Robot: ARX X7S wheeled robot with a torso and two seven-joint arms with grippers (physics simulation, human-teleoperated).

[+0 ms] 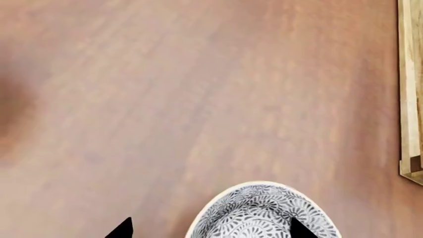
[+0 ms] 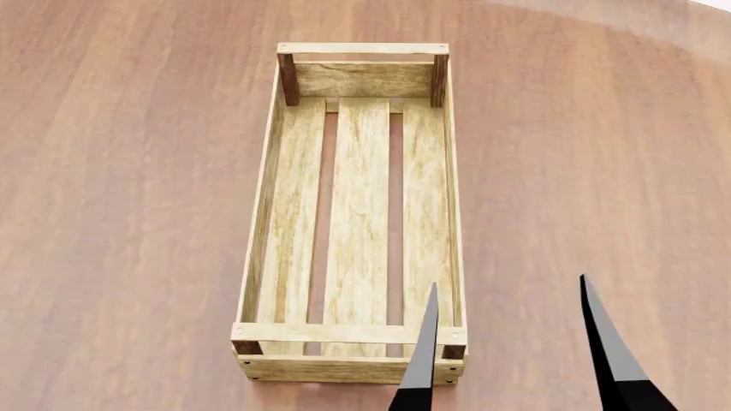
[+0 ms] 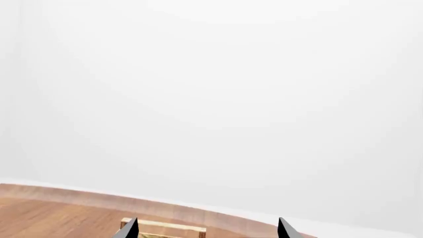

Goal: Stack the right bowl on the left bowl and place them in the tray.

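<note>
The tray (image 2: 359,214) lies on the table (image 2: 126,214), ahead and a little to the left of the right gripper (image 2: 508,342), whose left fingertip overlaps the tray's near right corner in the head view. A bowl (image 1: 261,213) sits on the table just at the left gripper (image 1: 210,228), one fingertip over it, with the tray's edge well apart to the side.

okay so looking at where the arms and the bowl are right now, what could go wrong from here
1. The left gripper straddles the patterned bowl rim; only its fingertips show, so the hold may be shallow and might slip.
2. The head view shows no bowl, only the tray, so placing gets little guidance.
3. The right gripper, open near the tray's corner, could knock it.
</note>
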